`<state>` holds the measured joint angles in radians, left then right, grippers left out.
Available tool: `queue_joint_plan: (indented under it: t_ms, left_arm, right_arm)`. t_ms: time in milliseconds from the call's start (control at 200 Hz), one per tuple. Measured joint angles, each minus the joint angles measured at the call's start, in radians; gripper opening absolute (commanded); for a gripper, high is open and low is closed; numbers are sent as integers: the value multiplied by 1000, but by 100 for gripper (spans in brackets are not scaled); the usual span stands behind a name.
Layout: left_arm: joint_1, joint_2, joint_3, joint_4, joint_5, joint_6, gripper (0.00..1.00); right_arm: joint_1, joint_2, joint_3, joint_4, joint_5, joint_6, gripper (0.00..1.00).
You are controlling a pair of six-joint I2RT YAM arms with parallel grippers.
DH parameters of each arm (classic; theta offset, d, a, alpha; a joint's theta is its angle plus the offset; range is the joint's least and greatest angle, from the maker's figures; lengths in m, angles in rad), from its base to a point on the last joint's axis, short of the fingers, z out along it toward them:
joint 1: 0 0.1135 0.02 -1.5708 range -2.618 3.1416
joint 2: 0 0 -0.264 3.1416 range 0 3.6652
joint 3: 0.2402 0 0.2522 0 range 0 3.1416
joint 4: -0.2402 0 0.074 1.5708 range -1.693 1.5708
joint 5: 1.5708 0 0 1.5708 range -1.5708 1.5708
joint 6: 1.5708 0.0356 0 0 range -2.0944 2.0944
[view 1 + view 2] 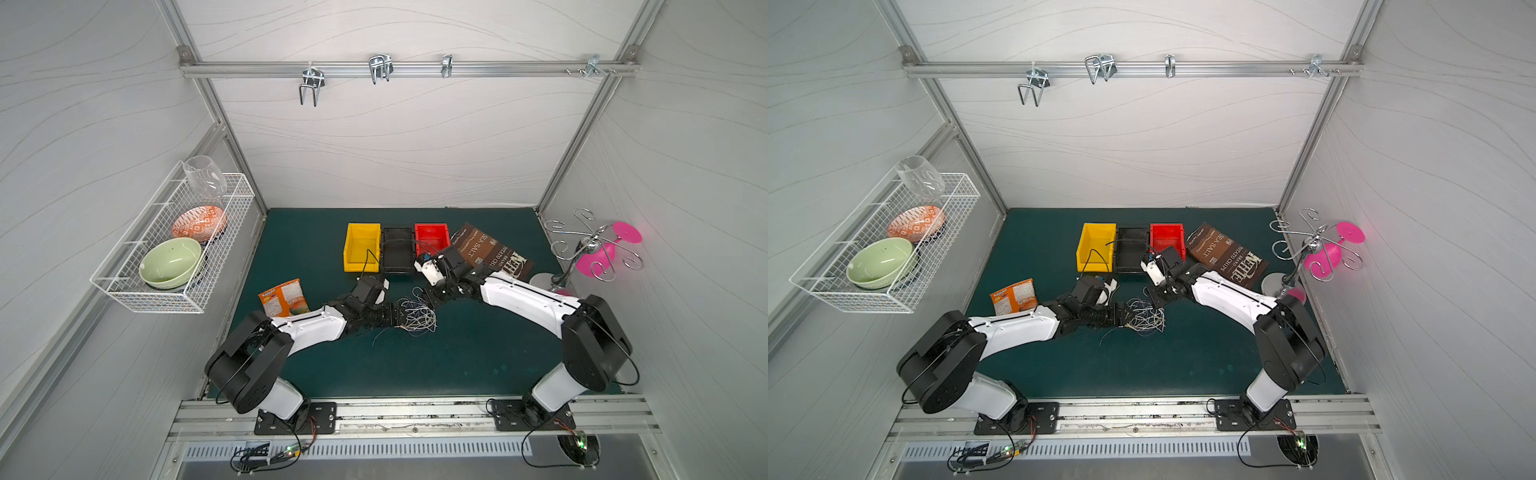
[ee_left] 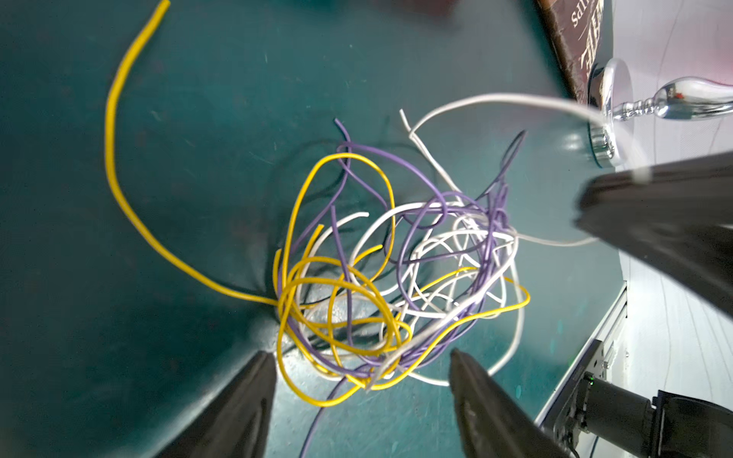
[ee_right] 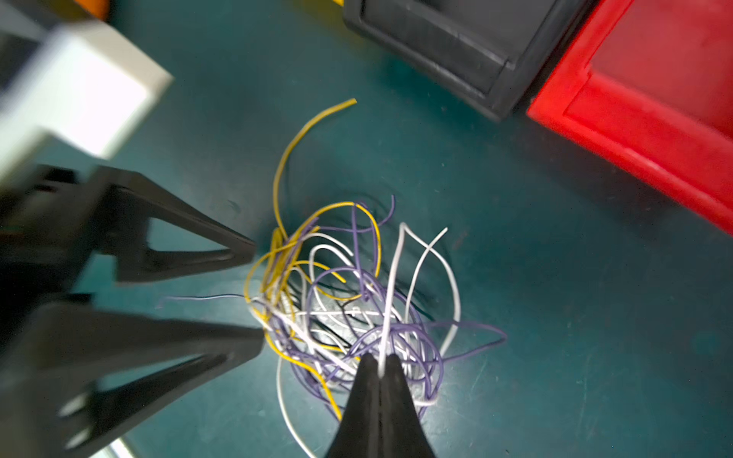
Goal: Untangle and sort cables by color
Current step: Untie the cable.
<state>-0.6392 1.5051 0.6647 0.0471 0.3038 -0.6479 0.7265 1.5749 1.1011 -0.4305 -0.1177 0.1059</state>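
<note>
**A tangled heap of cables in the middle of the bench**

The cables (image 1: 417, 318) lie in one messy heap on the green bench (image 1: 457, 365), in the middle, between the two arms. They are yellow, purple and white, all looped through each other. One long yellow end sticks out to the side. The right gripper (image 3: 380, 359) is pinched tight on a white cable (image 3: 390, 285) that comes out of the heap. The left gripper (image 2: 363, 355) is released. Its two jaws stand wide apart, with the edge of the heap between them. Behind the heap stand a yellow bin (image 1: 362, 247), a black bin (image 1: 397, 249) and a red bin (image 1: 432, 239), side by side in a row.
</note>
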Motion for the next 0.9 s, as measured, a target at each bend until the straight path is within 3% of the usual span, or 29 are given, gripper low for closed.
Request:
queue_joint_plan:
  t_ms: [240,370,495,640,900]
  left_arm:
    - [-5,35,24,7,3,-2,43]
    - [-5,45,27,3,0,9,21]
    - [-5,48,29,2,-14,14,6]
    - [-5,48,29,-4,-37,21,0]
    - [-5,42,29,-33,-76,35,0]
  right_arm:
    - [0,-103,33,-24,-32,3,0]
    - [0,-110,59,-39,-48,7,0]
    - [0,-121,80,-62,-63,16,0]
    - [0,-152,101,-86,-68,22,0]
    - [-35,-244,127,-122,-110,53,0]
